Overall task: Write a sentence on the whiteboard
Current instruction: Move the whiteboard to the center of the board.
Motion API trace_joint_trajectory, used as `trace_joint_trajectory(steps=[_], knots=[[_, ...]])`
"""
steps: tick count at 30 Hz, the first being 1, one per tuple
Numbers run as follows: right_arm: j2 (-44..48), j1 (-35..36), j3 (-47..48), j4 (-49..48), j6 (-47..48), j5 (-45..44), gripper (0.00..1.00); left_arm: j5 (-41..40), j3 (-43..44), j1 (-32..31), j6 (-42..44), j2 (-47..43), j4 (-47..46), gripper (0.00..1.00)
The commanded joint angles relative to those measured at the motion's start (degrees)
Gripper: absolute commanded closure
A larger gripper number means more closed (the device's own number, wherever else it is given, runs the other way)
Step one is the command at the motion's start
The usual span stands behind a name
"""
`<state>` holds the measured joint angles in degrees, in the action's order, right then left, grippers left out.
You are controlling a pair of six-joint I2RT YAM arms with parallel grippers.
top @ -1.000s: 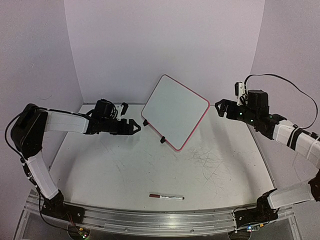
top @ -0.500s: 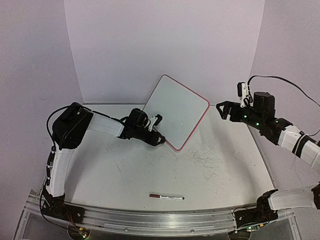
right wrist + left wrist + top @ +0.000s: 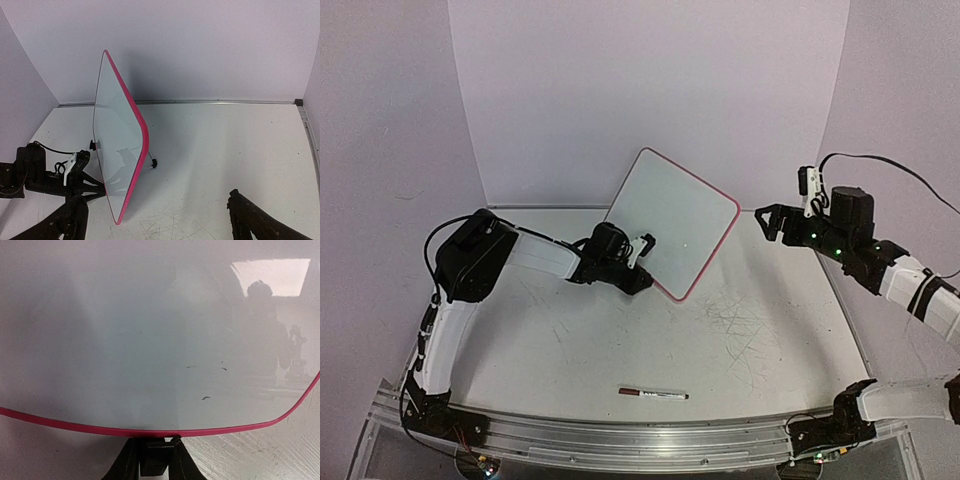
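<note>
Lilac walls back a scuffed tabletop (image 3: 720,340) where the whiteboard (image 3: 670,225) stands tilted and blank, no sentence begun. Left pincer (image 3: 155,447) pinches its lower rim at a clip foot (image 3: 156,464); right pincer (image 3: 765,218) hangs spread beside it; marker (image 3: 653,394) lies well apart, untouched

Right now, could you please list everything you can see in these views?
whiteboard: one, white with pink-red rim, propped tilted mid-table, no sentence on it, only tiny specks
marker: one, dark red and white, lying near the front edge
table: one, scuffed white
walls: pale lilac, behind and at both sides
rail: one, silver, near edge
left gripper: black, closed on the whiteboard's lower black foot
right gripper: black, open, in the air right of the whiteboard
</note>
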<state>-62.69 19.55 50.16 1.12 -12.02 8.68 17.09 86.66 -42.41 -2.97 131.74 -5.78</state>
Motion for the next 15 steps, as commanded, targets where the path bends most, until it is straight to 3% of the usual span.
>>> trace_joint_trajectory(steps=[1,11,15], knots=[[2.41,0.12,-0.99,-1.12,-0.96,0.48,0.02,-6.71,2.6,-3.25,1.22,0.2,-0.52,0.83],[4.0,0.08,-1.0,1.69,-5.51,-5.73,0.02,-25.46,3.73,-12.72,-14.56,1.07,-0.59,0.96],[7.2,0.15,-1.84,2.91,-8.92,-7.73,0.02,-29.79,5.73,-16.7,-18.42,2.86,-0.17,0.96]])
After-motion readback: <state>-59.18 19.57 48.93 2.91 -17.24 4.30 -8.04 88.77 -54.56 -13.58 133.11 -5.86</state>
